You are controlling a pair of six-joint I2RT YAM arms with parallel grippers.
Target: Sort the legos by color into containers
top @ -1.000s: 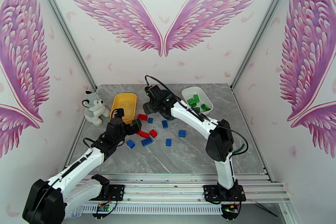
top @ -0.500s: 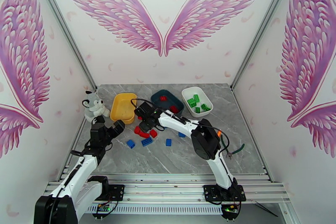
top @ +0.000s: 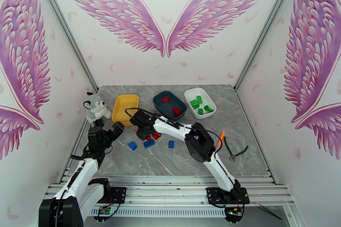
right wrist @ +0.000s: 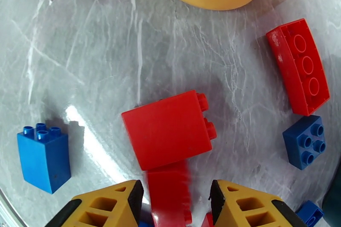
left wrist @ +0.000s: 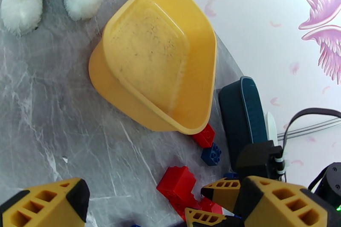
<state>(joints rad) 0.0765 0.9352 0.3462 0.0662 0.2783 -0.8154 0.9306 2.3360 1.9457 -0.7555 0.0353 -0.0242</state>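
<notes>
Right gripper (right wrist: pixel 174 189) jaws part-closed, flanking a red lego (right wrist: pixel 168 200), grip unclear; left gripper (top: pixel 107 130) wide open, empty; loose red and blue legos (top: pixel 148 143) on table (top: pixel 179 162) near yellow tray (top: pixel 123 108); beyond, teal tray (top: pixel 158 103) holds reds, white tray (top: pixel 190 93) greens.

1. Robot lab booth, plainly: left arm (top: pixel 81 172) and right arm (top: pixel 204 147) bolted to a metal rail (top: pixel 170 190) at the near tabletop (top: pixel 251 138) edge.
2. Boxed in by aluminium posts (top: pixel 64 27) and white panels with pink wing murals (top: pixel 128 15).
3. Staged props on grey marble-look surface: plush husky (top: pixel 96 108), legos (top: pixel 133 145), pliers (top: pixel 232 149).
</notes>
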